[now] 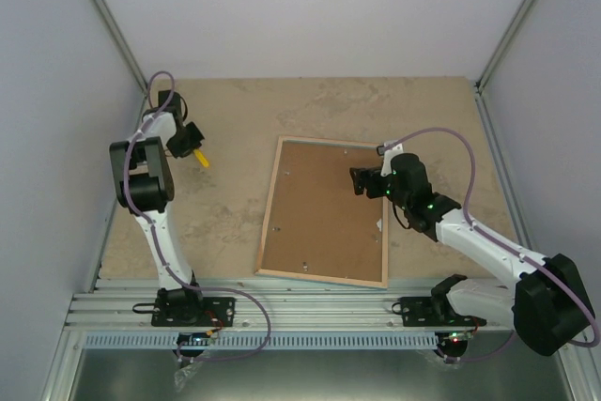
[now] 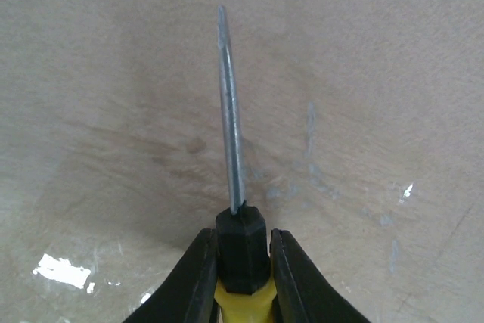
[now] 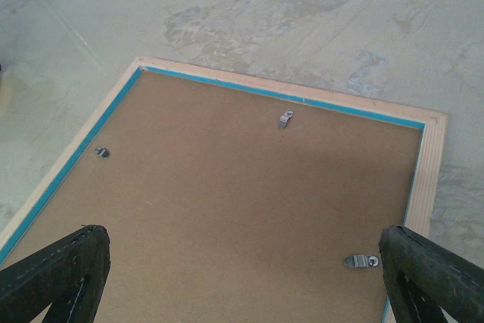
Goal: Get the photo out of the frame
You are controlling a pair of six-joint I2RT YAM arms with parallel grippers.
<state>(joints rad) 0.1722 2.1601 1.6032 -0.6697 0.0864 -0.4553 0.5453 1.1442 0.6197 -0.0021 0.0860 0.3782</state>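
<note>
The frame [image 1: 319, 213] lies face down in the middle of the table, its brown backing board edged in pale wood. In the right wrist view the board [image 3: 242, 209] shows a thin turquoise inner edge and small metal clips [image 3: 285, 118]. The photo is hidden under the board. My right gripper [image 1: 362, 180] hovers open over the frame's right part, fingers [image 3: 60, 274] spread wide. My left gripper [image 1: 192, 143] at the table's far left is shut on a screwdriver [image 2: 240, 255] with a yellow-and-black handle; its metal shaft [image 2: 231, 111] points over bare table.
The beige mottled tabletop [image 1: 225, 204] surrounds the frame. Grey walls stand left, right and behind. An aluminium rail [image 1: 300, 302] runs along the near edge with both arm bases on it.
</note>
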